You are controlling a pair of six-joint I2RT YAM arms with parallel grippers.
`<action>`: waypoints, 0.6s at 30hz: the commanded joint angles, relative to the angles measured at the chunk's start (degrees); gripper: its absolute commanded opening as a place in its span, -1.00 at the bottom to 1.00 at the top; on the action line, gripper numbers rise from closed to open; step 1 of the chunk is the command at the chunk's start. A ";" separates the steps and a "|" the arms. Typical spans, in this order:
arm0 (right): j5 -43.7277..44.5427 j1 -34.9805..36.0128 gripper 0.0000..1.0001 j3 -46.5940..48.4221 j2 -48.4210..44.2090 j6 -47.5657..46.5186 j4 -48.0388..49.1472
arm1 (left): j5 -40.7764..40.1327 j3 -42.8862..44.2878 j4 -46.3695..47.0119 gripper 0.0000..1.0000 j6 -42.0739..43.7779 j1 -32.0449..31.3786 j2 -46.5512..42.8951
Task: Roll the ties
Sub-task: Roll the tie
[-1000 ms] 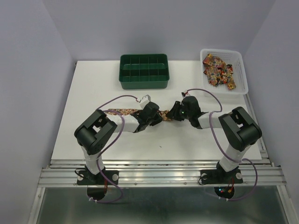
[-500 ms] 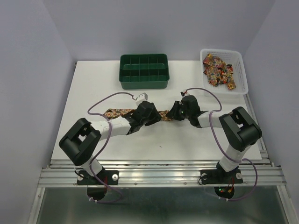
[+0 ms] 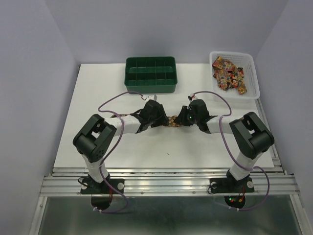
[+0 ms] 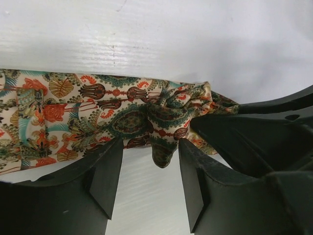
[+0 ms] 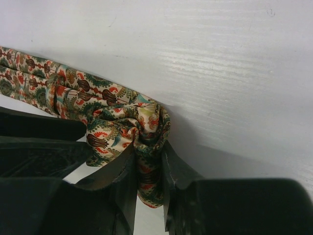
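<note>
The left arm has swung closer to the green tray (image 3: pixel 149 88), and the left tool (image 4: pixel 150 159) now stands released, straddling the tie (image 4: pixel 93 110) on the tabletop (image 3: pixel 98 83) just in front of that tray. The right tool (image 5: pixel 148 164) pinches the coiled end. Rolling on likely calls for a firm pinch and a flat, straight strip. The fabric is red, gold and green paisley, loosely bunched.

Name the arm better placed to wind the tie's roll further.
Right. The right gripper is shut on the tie at its rolled end, so it could probably wind onward. The left gripper is open, merely straddling the tie.
</note>
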 commanded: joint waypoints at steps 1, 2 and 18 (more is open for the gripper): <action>1.65 -0.24 -0.50 1.78 0.58 -2.67 -4.77 | 3.79 2.55 3.05 0.20 1.95 0.48 0.21; 1.56 -0.24 -0.50 1.96 0.67 -2.76 -4.77 | 3.70 2.64 3.05 0.20 1.95 0.48 0.30; -0.72 -0.24 -0.48 3.62 -0.56 -4.34 -7.41 | 1.95 6.51 1.03 -0.61 3.35 0.57 7.06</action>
